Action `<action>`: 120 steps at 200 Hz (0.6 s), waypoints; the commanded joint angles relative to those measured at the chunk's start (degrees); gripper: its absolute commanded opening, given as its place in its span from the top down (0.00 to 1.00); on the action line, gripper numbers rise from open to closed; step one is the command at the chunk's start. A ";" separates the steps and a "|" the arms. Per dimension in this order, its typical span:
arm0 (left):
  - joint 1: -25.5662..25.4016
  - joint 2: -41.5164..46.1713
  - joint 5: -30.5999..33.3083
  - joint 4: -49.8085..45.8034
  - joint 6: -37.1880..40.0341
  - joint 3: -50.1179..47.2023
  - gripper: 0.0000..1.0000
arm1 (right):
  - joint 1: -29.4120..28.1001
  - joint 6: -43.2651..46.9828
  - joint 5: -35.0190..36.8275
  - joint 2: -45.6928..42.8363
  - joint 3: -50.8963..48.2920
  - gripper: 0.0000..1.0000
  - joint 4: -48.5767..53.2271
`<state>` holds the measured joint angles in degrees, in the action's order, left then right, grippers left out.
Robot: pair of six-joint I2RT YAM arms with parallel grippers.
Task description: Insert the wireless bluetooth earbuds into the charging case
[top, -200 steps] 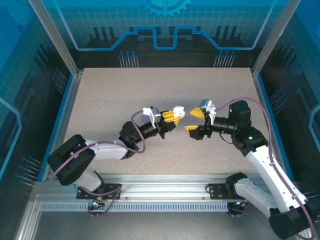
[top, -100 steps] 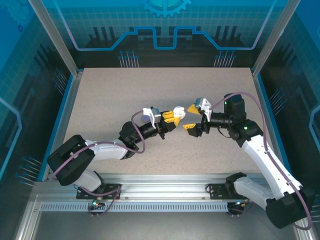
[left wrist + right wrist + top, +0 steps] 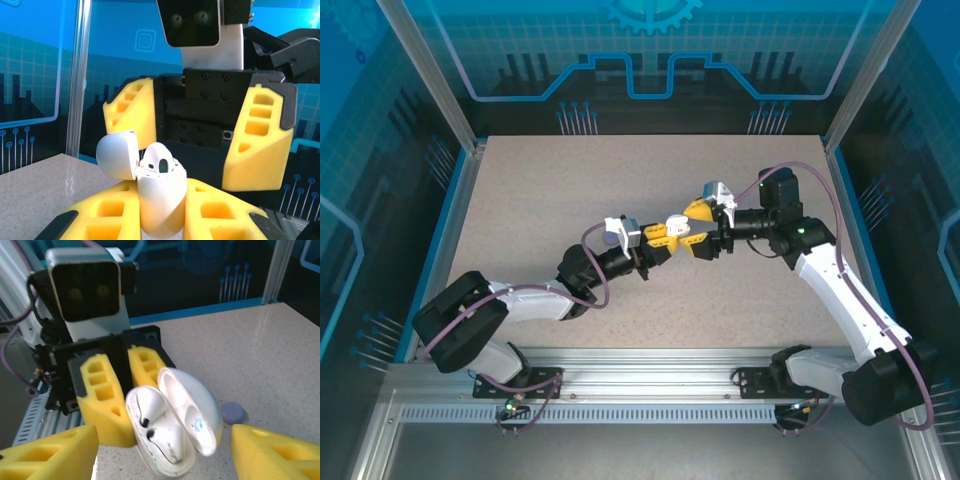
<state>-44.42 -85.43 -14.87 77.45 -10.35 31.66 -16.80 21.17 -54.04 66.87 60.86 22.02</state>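
Observation:
My left gripper (image 3: 160, 216) is shut on a white charging case (image 3: 161, 197), held upright above the table with its lid (image 3: 116, 155) swung open. A white earbud (image 3: 159, 159) sits in the case. The right wrist view shows two white earbuds (image 3: 150, 407) side by side in the open case (image 3: 167, 452). My right gripper (image 3: 165, 435) faces the left one, open, with a yellow finger on each side of the case and a gap at both. From above, the two grippers meet at mid-table round the case (image 3: 677, 224).
A small pale purple round thing (image 3: 232, 412) lies on the speckled table (image 3: 270, 355) just beyond the case. Blue see-through walls and metal posts (image 3: 80, 75) ring the table. The arms' bases stand on a metal rail (image 3: 640, 385) at the near edge.
My right arm has swung left toward the left gripper, bringing its open fingers to either side of the case, and they have narrowed a little. The left arm has held still.

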 commanded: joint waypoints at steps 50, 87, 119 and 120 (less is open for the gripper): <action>-0.39 1.42 0.96 2.75 2.09 -1.07 0.79 | 1.18 8.21 -8.87 -1.35 2.53 0.46 8.40; -0.40 1.37 0.94 2.72 2.12 -0.98 0.79 | 2.64 6.20 -7.76 -3.60 -0.28 0.56 5.87; -0.33 1.31 0.56 2.77 1.88 -0.81 0.79 | 2.85 3.25 -3.13 -5.08 -2.84 0.56 0.70; -0.32 1.32 0.47 2.74 1.85 -0.81 0.79 | 2.88 3.30 -2.98 -5.08 -2.85 0.56 0.63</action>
<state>-44.80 -85.03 -14.72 78.35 -9.08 30.85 -14.87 26.52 -58.89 62.81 59.88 25.80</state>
